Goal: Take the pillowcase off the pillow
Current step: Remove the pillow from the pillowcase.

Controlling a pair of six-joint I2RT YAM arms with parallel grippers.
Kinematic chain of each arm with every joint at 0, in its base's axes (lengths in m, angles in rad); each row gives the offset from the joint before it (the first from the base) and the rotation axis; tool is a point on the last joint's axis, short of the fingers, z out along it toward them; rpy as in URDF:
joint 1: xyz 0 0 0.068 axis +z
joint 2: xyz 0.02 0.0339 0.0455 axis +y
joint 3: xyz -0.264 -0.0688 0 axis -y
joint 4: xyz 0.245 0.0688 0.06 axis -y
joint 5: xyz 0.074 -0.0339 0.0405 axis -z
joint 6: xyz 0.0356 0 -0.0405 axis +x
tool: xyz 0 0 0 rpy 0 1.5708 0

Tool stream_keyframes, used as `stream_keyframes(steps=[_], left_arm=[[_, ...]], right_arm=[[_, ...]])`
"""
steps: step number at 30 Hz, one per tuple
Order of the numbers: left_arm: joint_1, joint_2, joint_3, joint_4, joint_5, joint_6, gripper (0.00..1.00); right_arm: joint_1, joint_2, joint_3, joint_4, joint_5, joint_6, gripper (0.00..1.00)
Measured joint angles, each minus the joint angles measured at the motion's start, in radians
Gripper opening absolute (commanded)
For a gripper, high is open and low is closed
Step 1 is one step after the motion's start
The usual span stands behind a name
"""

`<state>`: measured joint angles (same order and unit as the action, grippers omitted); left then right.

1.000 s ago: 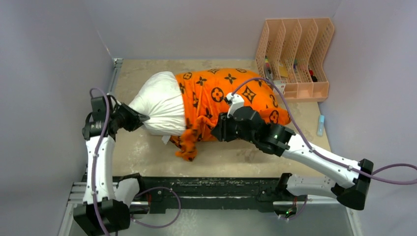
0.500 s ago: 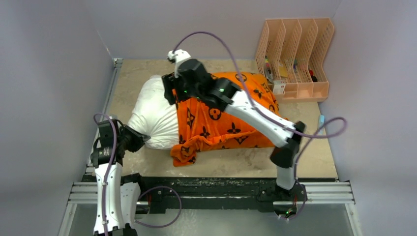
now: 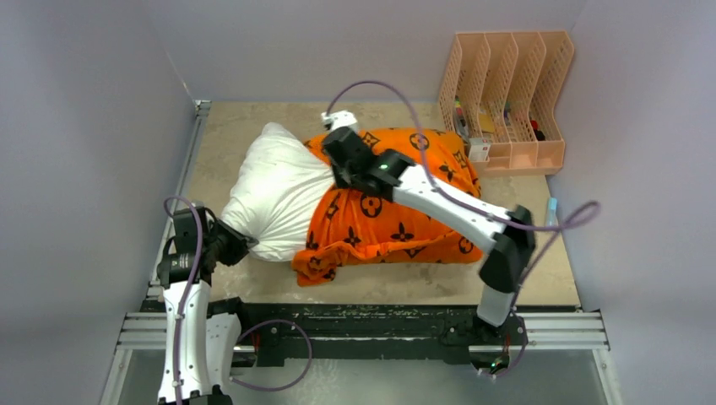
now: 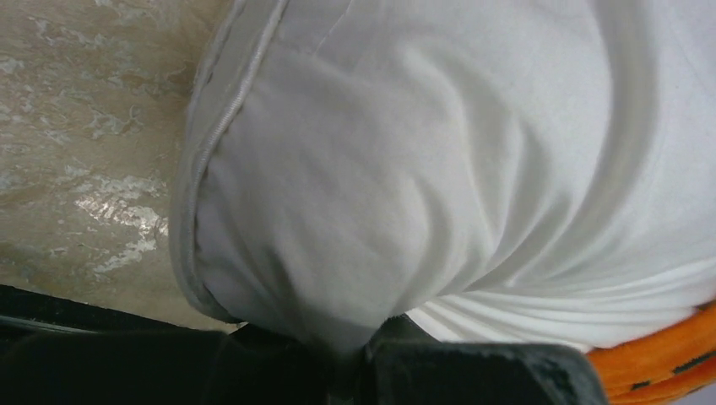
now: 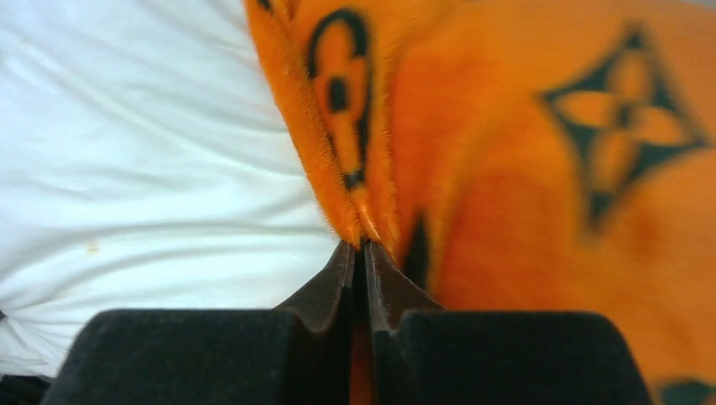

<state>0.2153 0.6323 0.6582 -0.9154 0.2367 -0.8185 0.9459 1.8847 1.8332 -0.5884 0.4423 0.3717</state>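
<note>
Pinching the near corner of the white pillow (image 4: 405, 169), the left gripper (image 4: 365, 350) is clamped on its cloth, the cushion bulging just beyond the tips. Farther back, the right gripper (image 5: 363, 253) is closed tight on the orange pillowcase (image 5: 549, 211) at its open hem, bare pillow on one side, printed plush on the other.
</note>
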Motion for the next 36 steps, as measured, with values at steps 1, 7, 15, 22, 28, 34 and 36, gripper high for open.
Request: stream_keyframes(steps=[1,7,15,22,28,34,36], left_arm=[[0.0,0.002,0.0,-0.002,0.0,0.0,0.0],[-0.002,0.025,0.0,0.016,0.011,0.0,0.0],[0.002,0.043,0.012,0.019,-0.022,-0.002,0.13],[0.001,0.087,0.107,0.001,-0.032,0.012,0.0],[0.001,0.04,0.087,-0.005,-0.032,0.01,0.0],[0.001,0.0,0.062,-0.025,-0.039,0.01,0.0],[0.002,-0.008,0.061,-0.034,-0.042,0.011,0.0]], right_arm=[[-0.012,-0.058,-0.048,0.006,0.009,0.008,0.03],[-0.222,-0.367,-0.286,0.026,0.005,0.063,0.0],[-0.22,-0.524,-0.523,0.072,-0.103,0.074,0.12],[-0.112,-0.447,-0.346,0.062,-0.211,0.048,0.69],[-0.111,-0.192,0.096,0.018,-0.229,-0.026,0.8],[-0.102,0.216,0.549,-0.071,-0.268,-0.053,0.86],[-0.1,0.334,0.62,-0.09,-0.297,-0.062,0.72]])
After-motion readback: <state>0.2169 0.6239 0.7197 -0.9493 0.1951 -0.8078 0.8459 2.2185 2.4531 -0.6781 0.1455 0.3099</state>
